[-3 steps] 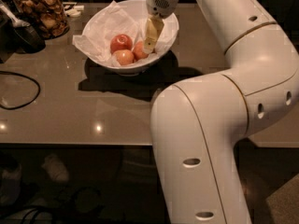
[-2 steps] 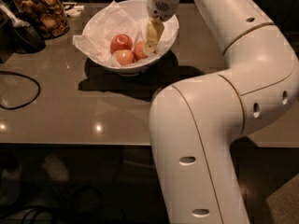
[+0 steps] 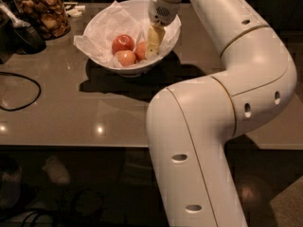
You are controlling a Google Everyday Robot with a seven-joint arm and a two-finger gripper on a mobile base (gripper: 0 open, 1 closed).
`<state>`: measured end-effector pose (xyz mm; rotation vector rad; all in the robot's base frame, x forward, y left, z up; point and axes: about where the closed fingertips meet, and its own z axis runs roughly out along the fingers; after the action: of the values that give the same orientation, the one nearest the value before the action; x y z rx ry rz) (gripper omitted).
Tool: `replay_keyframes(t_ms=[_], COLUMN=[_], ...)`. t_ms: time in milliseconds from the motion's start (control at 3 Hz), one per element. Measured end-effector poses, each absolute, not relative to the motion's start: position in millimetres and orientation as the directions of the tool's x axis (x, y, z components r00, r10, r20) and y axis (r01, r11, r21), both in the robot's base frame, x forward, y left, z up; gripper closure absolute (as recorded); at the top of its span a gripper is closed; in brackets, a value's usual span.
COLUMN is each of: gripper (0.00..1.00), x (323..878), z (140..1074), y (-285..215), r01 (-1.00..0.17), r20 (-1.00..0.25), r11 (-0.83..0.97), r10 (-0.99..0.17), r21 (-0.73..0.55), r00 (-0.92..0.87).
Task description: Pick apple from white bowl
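Note:
The white bowl, lined with crumpled white paper, stands on the grey-brown table at the back centre. It holds three apples. The orange-red apple lies at the right, a deeper red apple behind it to the left, and a paler peach apple in front. My gripper reaches down into the bowl from above. It is right against the orange-red apple's right side and hides part of it.
A glass jar of brown snacks stands at the back left, with a dark appliance beside it. A black cable loops on the table at left. The table's front edge runs across the middle. My white arm fills the right side.
My gripper has sunk a little deeper into the bowl beside the orange-red apple. The apples and the bowl have not moved.

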<state>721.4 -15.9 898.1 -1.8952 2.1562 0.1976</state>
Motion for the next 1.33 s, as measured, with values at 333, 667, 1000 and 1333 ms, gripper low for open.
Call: replay_keyframes(t_ms=[333,667,1000,1333], gripper=[0.28,0.28,0.28,0.29], x=[724,725,726,727], z=[891,886,880,875], y=[-15,-14,-14,-12], r01=[-0.988,-0.989,-0.989,-0.99], r20=[-0.279,-0.275,-0.273,-0.27], r11=[0.14,0.14,0.142,0.137], r10=[-0.953,-0.954,-0.954,-0.955], r21=[-0.059,-0.052,-0.038,-0.029], r00=[-0.118,-0.121,-0.127,-0.124])
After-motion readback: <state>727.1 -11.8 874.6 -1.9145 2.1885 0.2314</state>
